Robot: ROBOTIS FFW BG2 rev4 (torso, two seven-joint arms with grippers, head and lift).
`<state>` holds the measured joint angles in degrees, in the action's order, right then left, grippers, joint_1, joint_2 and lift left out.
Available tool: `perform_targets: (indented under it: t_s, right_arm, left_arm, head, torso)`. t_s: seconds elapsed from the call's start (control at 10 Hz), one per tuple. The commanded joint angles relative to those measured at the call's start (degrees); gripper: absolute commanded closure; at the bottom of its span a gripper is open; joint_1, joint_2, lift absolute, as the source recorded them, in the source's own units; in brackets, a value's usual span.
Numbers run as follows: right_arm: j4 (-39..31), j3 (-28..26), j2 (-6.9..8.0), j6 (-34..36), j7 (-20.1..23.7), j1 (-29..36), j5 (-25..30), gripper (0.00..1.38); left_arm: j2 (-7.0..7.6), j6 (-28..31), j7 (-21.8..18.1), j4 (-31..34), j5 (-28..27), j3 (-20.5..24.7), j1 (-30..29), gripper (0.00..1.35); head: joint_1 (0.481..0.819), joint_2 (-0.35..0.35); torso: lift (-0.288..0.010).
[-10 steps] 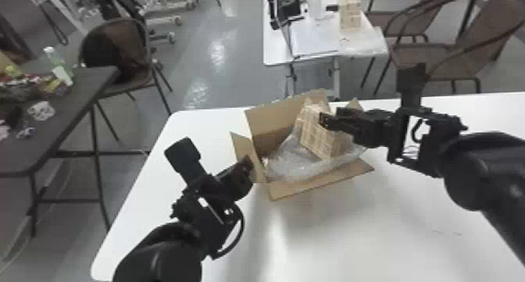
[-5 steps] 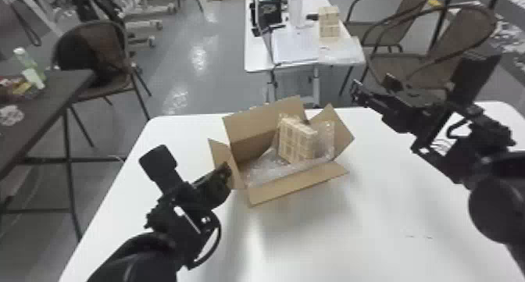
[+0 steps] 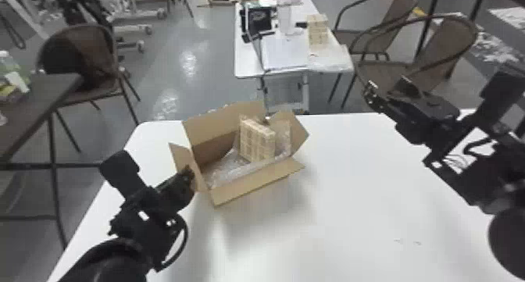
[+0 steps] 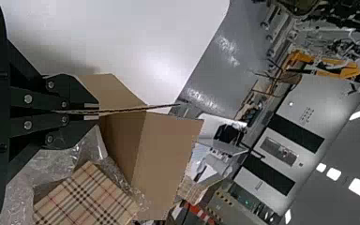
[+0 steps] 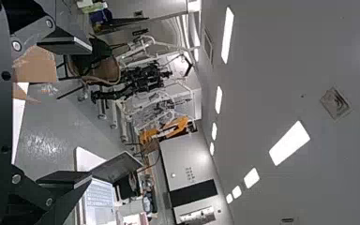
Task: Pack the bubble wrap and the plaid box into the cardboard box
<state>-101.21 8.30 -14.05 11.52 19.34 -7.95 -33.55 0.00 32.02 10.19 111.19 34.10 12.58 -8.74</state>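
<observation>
White table [image 3: 351,222] across lower frame; plaid box [image 3: 256,140] and bubble wrap [image 3: 230,170] in open cardboard box [image 3: 254,187], center. Left gripper [image 3: 190,175], left of center, pinching side flap [image 3: 184,158]; right gripper [image 3: 384,88], upper right, fingers spread, away from carton.

The left arm [image 3: 105,261] and right arm [image 3: 511,242] are black, with thick, rounded lower sections leading to angular, boxy parts. A dark cable [image 3: 186,236] loops out from the left one, near small white markings [image 3: 143,216]. The flat black fingers [image 5: 65,178] taper like wedges, below round silver screws [image 4: 27,99].
</observation>
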Motion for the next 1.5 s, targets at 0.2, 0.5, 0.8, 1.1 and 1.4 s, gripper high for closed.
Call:
perform_targets:
  t_s: [0.2, 0.5, 0.8, 1.1, 1.4]
  right_arm:
    - [-1.5, -0.1, 0.17, -0.2, -0.1, 1.1, -0.8, 0.33]
    - [-1.8, -0.1, 0.78, -0.9, -0.1, 2.0, -0.7, 0.33]
    - [-5.8, -0.4, 1.05, -13.5, -8.5, 8.1, 7.5, 0.33]
    - [-9.0, -1.1, 1.05, -19.9, -23.9, 20.3, 13.9, 0.33]
    - [-9.5, -0.4, 1.31, -18.6, -25.8, 26.6, 15.0, 0.33]
  left_arm:
    - [-0.15, -2.1, 0.9, -3.4, -2.0, 6.9, 2.0, 1.22]
    - [-0.15, -8.9, 3.7, -4.2, -1.2, 9.9, -0.1, 1.22]
    - [-0.15, -17.9, 7.6, -3.1, 1.5, 6.7, -5.4, 1.22]
    - [-0.15, -20.6, 9.9, -1.2, 2.6, 6.0, -10.8, 1.22]
    - [-0.15, -28.5, 13.3, 0.2, 3.7, 1.1, -19.0, 1.22]
  head:
    - [0.646, 0.221]
    - [0.648, 0.287]
    - [0.653, 0.315]
    - [0.695, 0.255]
    - [0.695, 0.262]
  torso:
    - [-0.100]
    - [-0.100]
    - [-0.100]
    - [-0.100]
    - [-0.100]
